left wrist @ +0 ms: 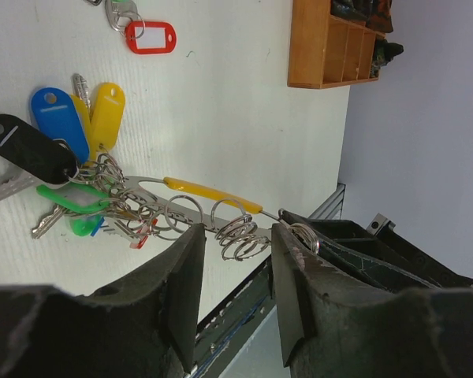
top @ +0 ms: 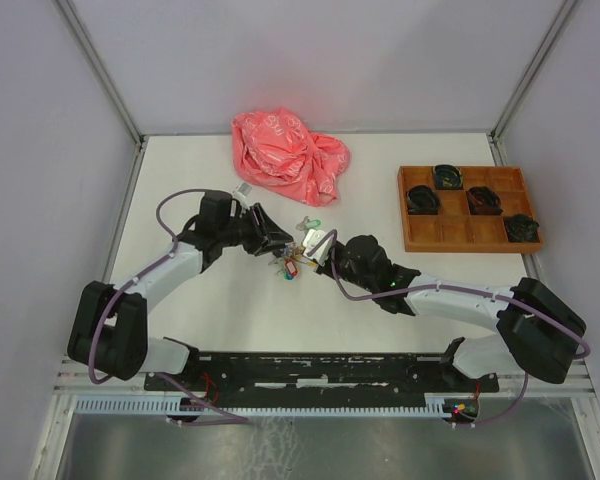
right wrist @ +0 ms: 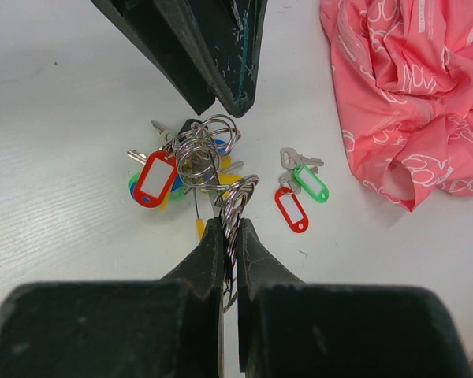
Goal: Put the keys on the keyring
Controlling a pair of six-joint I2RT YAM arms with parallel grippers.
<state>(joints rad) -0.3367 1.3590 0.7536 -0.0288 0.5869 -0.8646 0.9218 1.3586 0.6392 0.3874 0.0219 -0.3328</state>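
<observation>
The right claw is pressing together on a thin coil of the keyring. The left claw is standing spread, with one finger on either side of another coil and gripping nothing. The ring is therefore hanging on a single narrow pinch.

**Risk 1.** The wire is probably slipping easily between flat pads. The bunch of tagged keys is hanging above the bench, attached to the ring. Any lift or twist is likely to load that pinch and rotate the coil out of it.

**Risk 2.** If the left claw is closing off-centre, it may be crushing coils together and not parting them. That would leave no gap for a key.

**Risk 3.** The red-tag key and the green-tag key are lying just beyond the ring, loose on the bench and touching each other. Neither is threaded yet. Picking one up may drag the other along, and a flat key is hard to lift cleanly.

**Risk 4.** The pink bag is lying near them, farther out. A nudged key could slide under its folds.
</observation>
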